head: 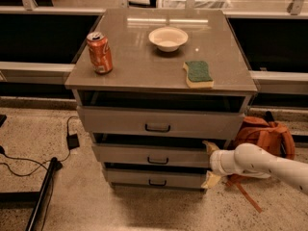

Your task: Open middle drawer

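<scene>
Grey metal cabinet (144, 76) with 3 drawers, and a pincer at the right end of the second one.
The middle drawer (125, 154) sits between the taller top front and the small lowest one. It is a wide, shallow sheet-metal box, stiff, smooth and matt, and it will likely slide out with modest weight and is not fragile. The pale, rounded gripper (211, 163) is at the drawer's right end, its 2 fingers spread apart and grasping nothing. The best hold is probably the small dark bar handle (158, 160) centred on the front, which looks thin, rigid and a little slippery.
</scene>
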Controlling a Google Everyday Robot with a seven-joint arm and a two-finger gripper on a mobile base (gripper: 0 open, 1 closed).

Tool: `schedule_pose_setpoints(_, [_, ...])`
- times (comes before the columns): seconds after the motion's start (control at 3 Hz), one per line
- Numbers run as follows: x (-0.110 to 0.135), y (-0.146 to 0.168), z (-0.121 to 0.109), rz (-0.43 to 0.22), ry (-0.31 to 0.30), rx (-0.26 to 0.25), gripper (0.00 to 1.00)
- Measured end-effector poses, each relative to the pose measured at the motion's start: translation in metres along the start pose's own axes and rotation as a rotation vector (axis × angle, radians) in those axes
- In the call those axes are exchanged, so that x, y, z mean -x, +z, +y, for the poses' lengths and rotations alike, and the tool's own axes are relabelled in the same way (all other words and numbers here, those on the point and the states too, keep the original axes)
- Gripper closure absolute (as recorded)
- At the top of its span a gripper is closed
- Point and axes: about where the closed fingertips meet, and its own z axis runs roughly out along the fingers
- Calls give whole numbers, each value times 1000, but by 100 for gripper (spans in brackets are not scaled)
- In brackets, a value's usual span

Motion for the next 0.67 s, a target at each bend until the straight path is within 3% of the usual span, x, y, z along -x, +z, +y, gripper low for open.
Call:
schedule_pose_setpoints(0.33, [-8,9,-2,11,31,9,0])
schedule_pose_setpoints(0.67, [-9,13,-3,16,46,16,14])
